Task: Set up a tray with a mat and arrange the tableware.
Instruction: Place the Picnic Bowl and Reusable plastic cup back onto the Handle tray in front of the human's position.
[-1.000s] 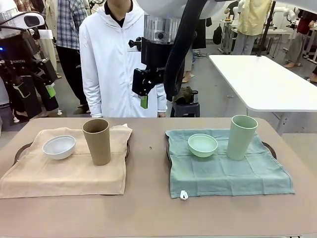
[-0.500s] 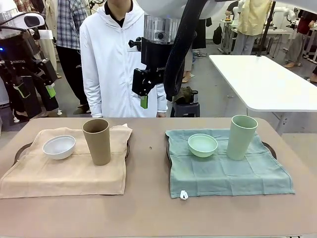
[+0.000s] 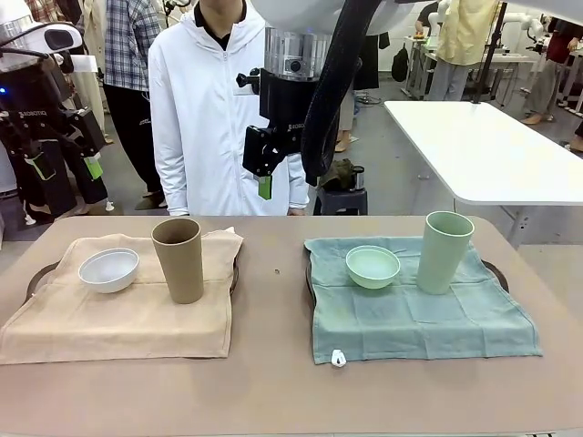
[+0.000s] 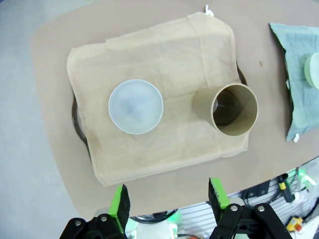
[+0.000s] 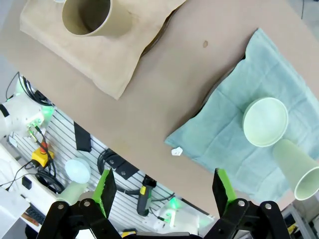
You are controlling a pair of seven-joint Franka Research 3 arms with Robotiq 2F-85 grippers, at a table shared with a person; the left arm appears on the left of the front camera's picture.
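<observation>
On the left, a dark tray (image 3: 36, 278) carries a tan mat (image 3: 118, 319) with a white bowl (image 3: 108, 269) and a tan-brown tumbler (image 3: 178, 259) standing upright. The right tray (image 3: 496, 271) carries a green mat (image 3: 419, 319) with a mint bowl (image 3: 373, 266) and an upright mint tumbler (image 3: 444, 251). My left gripper (image 3: 66, 168) hangs open and empty high above the left tray, looking down on the white bowl (image 4: 135, 106) and tan tumbler (image 4: 229, 109). Above the table's near middle my right gripper (image 3: 264, 173) is open and empty, with the mint bowl (image 5: 265, 121) and mint tumbler (image 5: 299, 167) below it.
A person in a white jacket (image 3: 219, 109) stands at the far edge, hands partly in sight. A white table (image 3: 483, 146) stands behind on the right. Bare tabletop (image 3: 273, 300) runs between the two trays and along the near edge.
</observation>
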